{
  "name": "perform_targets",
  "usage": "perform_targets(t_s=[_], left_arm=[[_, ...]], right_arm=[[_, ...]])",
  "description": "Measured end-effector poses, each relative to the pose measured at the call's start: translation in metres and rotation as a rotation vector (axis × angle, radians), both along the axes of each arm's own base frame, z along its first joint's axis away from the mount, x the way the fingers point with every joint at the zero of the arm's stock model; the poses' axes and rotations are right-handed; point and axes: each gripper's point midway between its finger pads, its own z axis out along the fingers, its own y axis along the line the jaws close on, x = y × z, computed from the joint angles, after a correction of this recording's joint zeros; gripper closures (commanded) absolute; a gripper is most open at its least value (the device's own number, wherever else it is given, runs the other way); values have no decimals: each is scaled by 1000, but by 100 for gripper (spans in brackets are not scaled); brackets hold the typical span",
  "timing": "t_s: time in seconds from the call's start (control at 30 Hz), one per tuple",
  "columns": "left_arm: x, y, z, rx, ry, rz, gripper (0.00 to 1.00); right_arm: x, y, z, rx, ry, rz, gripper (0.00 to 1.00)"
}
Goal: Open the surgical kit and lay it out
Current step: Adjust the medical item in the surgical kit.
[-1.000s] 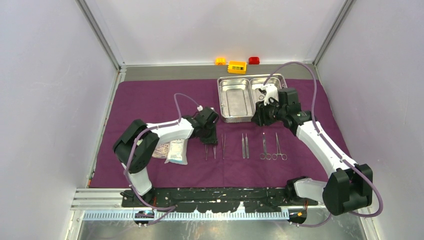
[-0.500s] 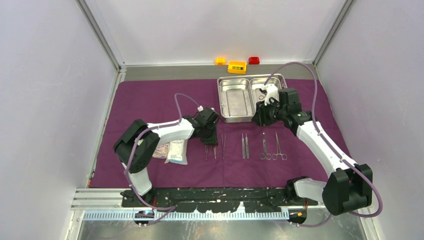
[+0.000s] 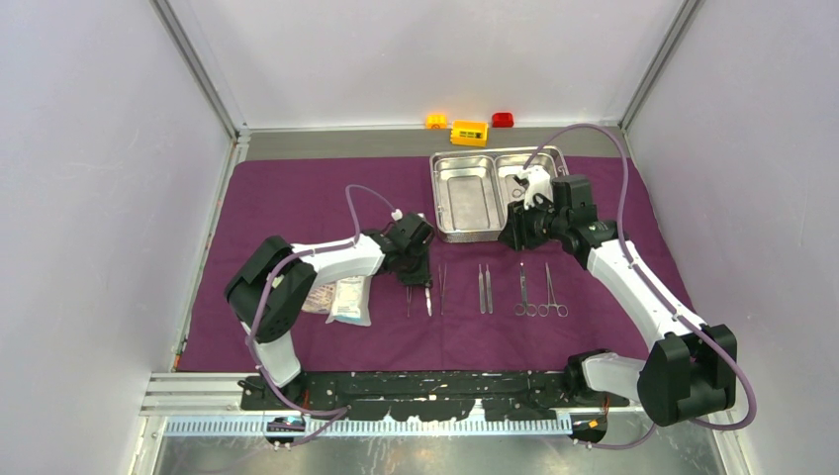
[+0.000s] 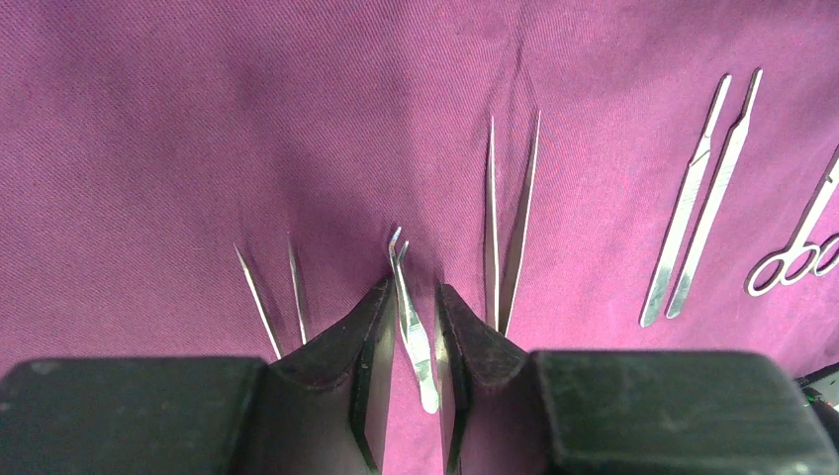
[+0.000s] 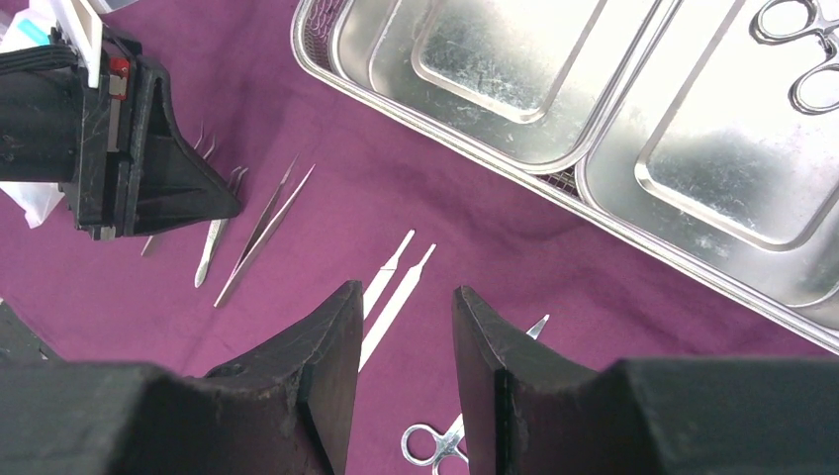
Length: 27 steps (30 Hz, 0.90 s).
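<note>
Lying flat: thin curved-tip steel tweezers [image 4: 411, 322] between narrow left jaws, seemingly untouched | right jaws parted, empty

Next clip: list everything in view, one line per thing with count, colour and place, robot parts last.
cloth: one, dark purple, spread flat
tray: one, steel, two compartments, far right of cloth
curved tweezers: one, steel, on cloth between left jaws
straight tweezers: two pairs, steel, either side of it
scalpel handles: two, steel, mid-row
ring-handled instruments: three, steel, two at row's right end, one in tray's right compartment
packets: two, clear, left of row
toy bricks: three, two yellow-orange, one red, past cloth's far edge
left gripper: one, black, jaws apart around curved tweezers
right gripper: one, black, jaws apart, empty, beside tray
</note>
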Motion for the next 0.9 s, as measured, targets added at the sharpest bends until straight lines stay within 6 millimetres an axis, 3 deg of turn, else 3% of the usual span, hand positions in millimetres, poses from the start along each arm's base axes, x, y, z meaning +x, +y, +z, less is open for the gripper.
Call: perform_targets(t_s=[0.33,0.67,0.9], left_arm=[[1,0,0,5,-7,1,77],[10,5,0,32,-52,3,100],[10,3,6,8,-51,-6,100]], right_arm=[[0,-1,0,5,1,-1,57],[0,0,1,7,1,1,57],[-1,1,0,13,7,9,57]])
